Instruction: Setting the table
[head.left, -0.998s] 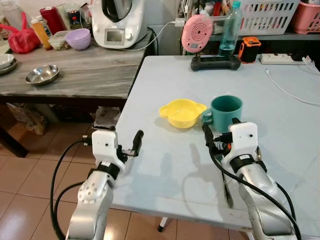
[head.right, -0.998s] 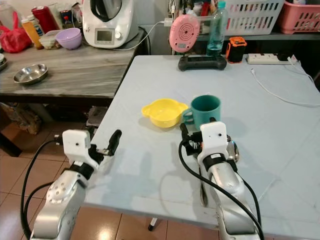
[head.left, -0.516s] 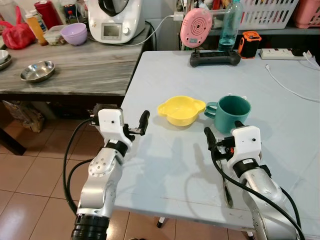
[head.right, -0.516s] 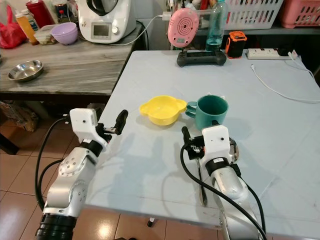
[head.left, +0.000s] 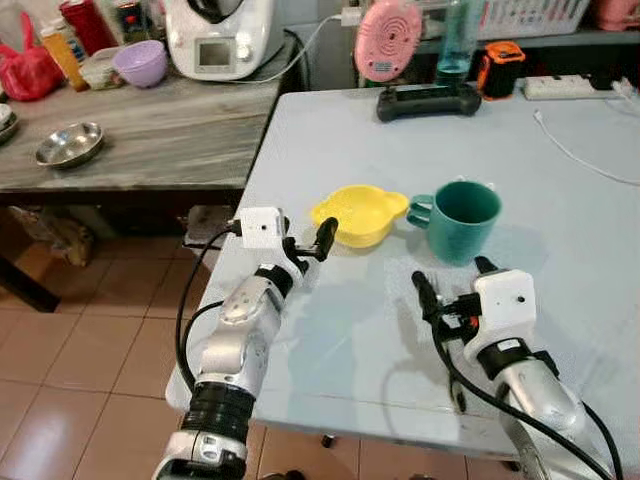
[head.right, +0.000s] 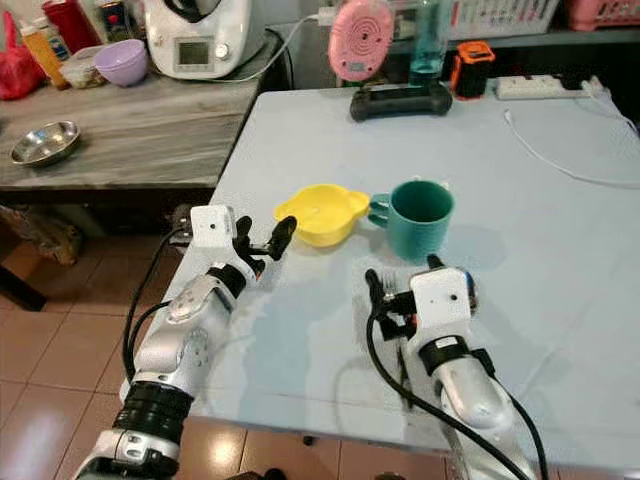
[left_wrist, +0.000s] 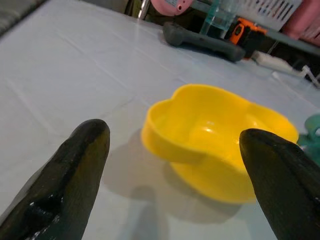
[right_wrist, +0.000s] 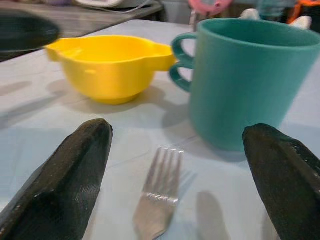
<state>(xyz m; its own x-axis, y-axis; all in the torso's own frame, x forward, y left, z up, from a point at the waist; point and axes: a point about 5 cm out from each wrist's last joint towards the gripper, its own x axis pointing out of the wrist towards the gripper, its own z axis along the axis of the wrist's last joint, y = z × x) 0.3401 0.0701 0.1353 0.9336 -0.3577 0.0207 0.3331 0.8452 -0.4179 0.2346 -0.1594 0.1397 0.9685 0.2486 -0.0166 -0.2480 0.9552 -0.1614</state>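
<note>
Nearest to the robot is the right gripper (head.right: 400, 292). It hangs low over the near part of the light blue table (head.right: 300, 380), with its two black fingers spread wide and nothing between them. A silver fork (right_wrist: 159, 199) lies flat on the table right in the gap between those fingers, prongs pointing far, toward the green mug (head.right: 419, 218). The fork is not touched yet. The mug stands just past the fork, upright, with its handle to the left.

The left gripper (head.right: 258, 237) is a little farther off, near the left edge of the table. A second ago this arm was back by the table's near left edge. Now it has reached forward and to the right, and its tips are close to the yellow bowl (head.right: 321, 213). Its fingers are spread wide too and hold nothing. In the left wrist view the bowl sits between the two fingers but a bit beyond their tips, so they do not touch it.

That move looks like the start of picking up the bowl to put it in its place. The right arm has hardly moved.

The bowl and mug sit side by side in the middle of the table, nearly touching. Farther away lies a black game controller (head.right: 399, 102), with a pink round thing (head.right: 359, 41) behind it.
</note>
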